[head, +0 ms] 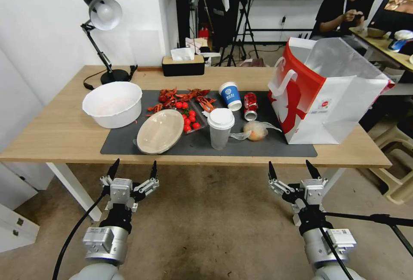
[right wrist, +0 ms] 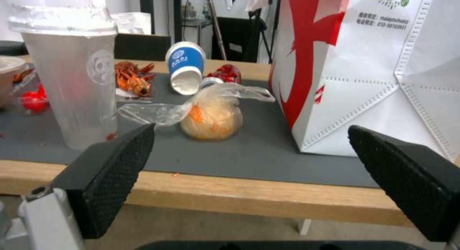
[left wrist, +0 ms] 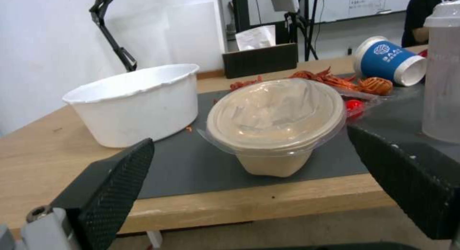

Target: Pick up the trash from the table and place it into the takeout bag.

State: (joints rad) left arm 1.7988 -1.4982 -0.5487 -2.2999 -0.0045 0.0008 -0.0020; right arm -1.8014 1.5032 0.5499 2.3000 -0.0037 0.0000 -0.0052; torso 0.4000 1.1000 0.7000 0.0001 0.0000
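On the dark mat of the table (head: pixel 56 136) lies the trash. A beige round bowl stands upright near the front. Right of it stands a clear plastic cup with white lid (head: pixel 220 128) (right wrist: pixel 77 74). A blue-and-white paper cup (head: pixel 230 95) (right wrist: pixel 185 65) lies tipped behind it, beside a crushed red can (head: pixel 250 105) (right wrist: pixel 226 74). A small clear bag with an orange lump (head: pixel 255 130) (right wrist: pixel 211 115) sits close to the takeout bag (head: pixel 327 95) (right wrist: pixel 373 74), which stands open at the right. My left gripper (head: pixel 133 170) and right gripper (head: pixel 291 169) hang open before the table's front edge, holding nothing.
A big white bowl (head: pixel 112 103) (left wrist: pixel 139 99) sits at the left of the mat, with crayfish and tomatoes (head: pixel 183 101) in clear trays behind the beige bowl. A desk lamp (head: pixel 101 17) and a black tissue box (head: pixel 183 65) stand at the back edge.
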